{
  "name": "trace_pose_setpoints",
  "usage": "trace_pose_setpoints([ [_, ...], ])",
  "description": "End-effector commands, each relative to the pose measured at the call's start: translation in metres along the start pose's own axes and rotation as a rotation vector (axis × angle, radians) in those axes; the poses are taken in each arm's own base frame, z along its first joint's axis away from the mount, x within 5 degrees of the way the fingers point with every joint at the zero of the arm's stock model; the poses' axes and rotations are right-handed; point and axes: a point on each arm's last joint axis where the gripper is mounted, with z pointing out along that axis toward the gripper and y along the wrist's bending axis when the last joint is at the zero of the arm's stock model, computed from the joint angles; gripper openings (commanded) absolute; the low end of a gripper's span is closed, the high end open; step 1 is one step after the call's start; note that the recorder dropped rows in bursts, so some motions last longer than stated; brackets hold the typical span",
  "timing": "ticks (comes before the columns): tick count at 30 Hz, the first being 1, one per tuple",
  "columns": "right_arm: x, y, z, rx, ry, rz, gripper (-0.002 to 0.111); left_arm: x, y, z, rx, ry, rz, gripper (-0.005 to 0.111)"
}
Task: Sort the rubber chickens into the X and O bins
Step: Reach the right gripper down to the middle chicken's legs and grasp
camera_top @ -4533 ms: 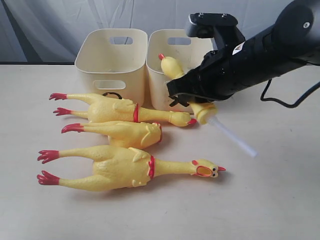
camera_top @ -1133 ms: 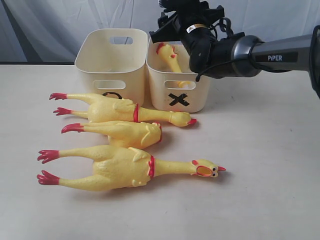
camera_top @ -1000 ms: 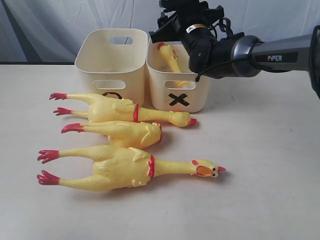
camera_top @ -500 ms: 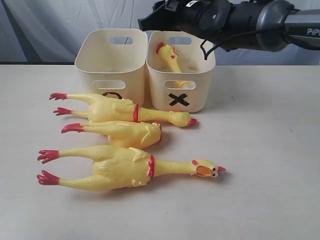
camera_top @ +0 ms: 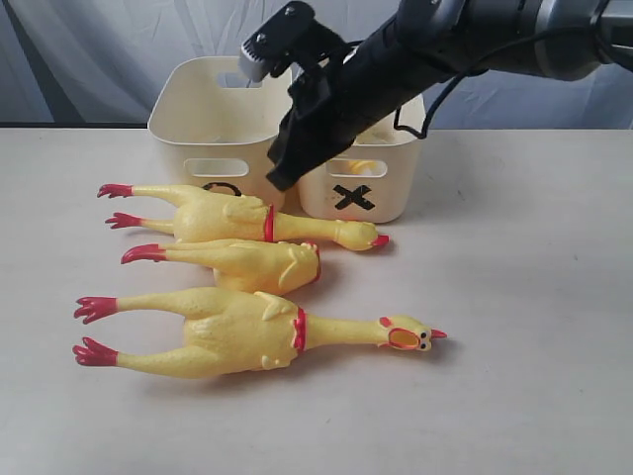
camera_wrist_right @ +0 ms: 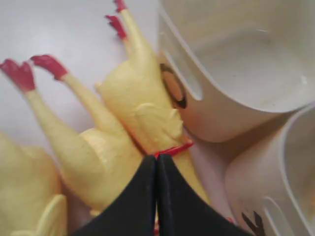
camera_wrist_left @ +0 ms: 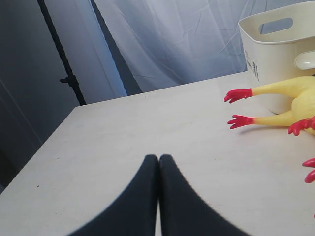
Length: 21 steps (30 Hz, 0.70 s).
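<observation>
Three rubber chickens lie side by side on the table: the back one [camera_top: 237,218], a shorter middle one [camera_top: 252,265] and the big front one [camera_top: 247,332]. Behind them stand the cream O bin [camera_top: 198,129] and X bin [camera_top: 396,188]. A bit of yellow [camera_top: 362,164] shows through the X bin's handle slot. My right gripper [camera_top: 278,180] hangs shut and empty in front of the gap between the bins. Its tips [camera_wrist_right: 157,156] are just above the back chicken's [camera_wrist_right: 142,103] red neck band. My left gripper [camera_wrist_left: 158,157] is shut and empty over bare table, short of red chicken feet [camera_wrist_left: 238,94].
The right arm [camera_top: 445,40] reaches in from the upper right across the X bin's top. A pale curtain [camera_top: 99,49] hangs behind the table. In the left wrist view the O bin [camera_wrist_left: 275,34] stands beyond the feet and a dark stand [camera_wrist_left: 69,81] rises past the table edge.
The right arm has swung from above the X bin left to the front of the bins, over the back chicken. Its jaws have gone from open to shut. The left gripper has not moved.
</observation>
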Motion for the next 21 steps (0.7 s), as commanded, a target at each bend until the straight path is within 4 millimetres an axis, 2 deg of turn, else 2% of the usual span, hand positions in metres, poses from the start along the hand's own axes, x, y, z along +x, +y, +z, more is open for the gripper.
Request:
trace_pose_setpoints([
  [1,-0.010,0.020,0.001,-0.053,0.001,-0.147,-0.001,0.001,0.000,0.000,-0.007,-0.007,0.002,0.000],
  [6,-0.022,0.042,0.011,-0.073,-0.019,-0.203,-0.001,0.001,0.000,0.000,-0.007,-0.007,0.002,0.000],
  [10,-0.022,0.057,0.023,-0.100,0.011,-0.262,0.000,0.001,0.000,0.000,-0.007,-0.007,0.002,0.000],
  [13,-0.018,0.063,0.035,-0.112,0.048,-0.302,0.015,0.001,0.000,0.000,-0.007,-0.007,0.002,0.000],
  [18,-0.007,0.066,0.053,-0.138,0.095,-0.307,0.057,0.001,0.000,0.000,-0.007,-0.006,0.004,0.000],
  [20,-0.005,0.065,0.057,-0.134,0.101,-0.303,0.065,0.001,0.000,0.000,-0.007,-0.006,0.004,0.000],
  [21,-0.003,0.065,0.060,-0.136,0.105,-0.301,0.065,0.001,0.000,0.000,-0.007,-0.006,0.004,0.000],
])
